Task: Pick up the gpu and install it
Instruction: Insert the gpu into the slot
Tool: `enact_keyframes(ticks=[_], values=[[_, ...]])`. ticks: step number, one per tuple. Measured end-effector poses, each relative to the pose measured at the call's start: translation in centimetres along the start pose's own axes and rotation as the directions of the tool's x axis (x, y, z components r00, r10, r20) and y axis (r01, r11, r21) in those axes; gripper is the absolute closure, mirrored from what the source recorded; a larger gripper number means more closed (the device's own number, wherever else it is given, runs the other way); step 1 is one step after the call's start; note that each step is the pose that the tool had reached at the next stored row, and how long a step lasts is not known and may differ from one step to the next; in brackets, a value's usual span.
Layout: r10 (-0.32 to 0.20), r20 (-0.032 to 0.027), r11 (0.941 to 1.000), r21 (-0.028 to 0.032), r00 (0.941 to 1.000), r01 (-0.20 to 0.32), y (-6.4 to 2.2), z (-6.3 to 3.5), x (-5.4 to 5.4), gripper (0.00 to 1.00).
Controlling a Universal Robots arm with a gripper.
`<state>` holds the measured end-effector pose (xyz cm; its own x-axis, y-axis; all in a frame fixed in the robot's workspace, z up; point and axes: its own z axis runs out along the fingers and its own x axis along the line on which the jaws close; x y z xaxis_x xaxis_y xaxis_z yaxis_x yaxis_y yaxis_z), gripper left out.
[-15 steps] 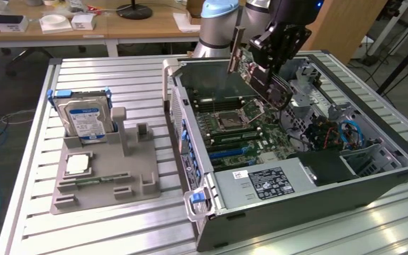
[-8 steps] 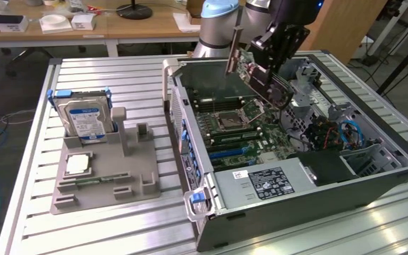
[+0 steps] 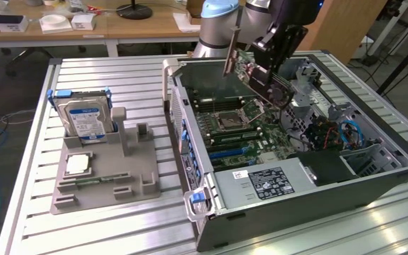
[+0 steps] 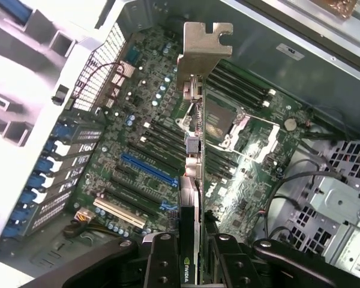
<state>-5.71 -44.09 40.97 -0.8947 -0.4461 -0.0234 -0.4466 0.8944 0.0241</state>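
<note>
Gripper (image 4: 192,255) is grasping the gpu (image 4: 193,150) by its edge, holding it tilted in mid-air above the motherboard (image 4: 144,138) inside the open computer case (image 3: 331,204).

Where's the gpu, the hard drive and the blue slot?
gpu (image 3: 250,77): exterior view, on its board face.
hard drive (image 3: 87,121): exterior view, on its blue label.
blue slot (image 4: 149,169): wrist view, on its middle.

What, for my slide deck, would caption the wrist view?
Gripper holds the gpu edge-on above the motherboard.
</note>
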Motion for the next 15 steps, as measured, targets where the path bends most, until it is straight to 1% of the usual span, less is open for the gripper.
enact_keyframes(ticks=[7, 15], values=[[-0.064, -0.0014, 0.9979, -0.0015, 0.9979, 0.064, 0.0, 0.01, 0.0, 0.74], [-0.135, -0.0031, 0.9909, -0.0034, 0.9909, 0.135, 0.0, 0.02, 0.0, 0.74]])
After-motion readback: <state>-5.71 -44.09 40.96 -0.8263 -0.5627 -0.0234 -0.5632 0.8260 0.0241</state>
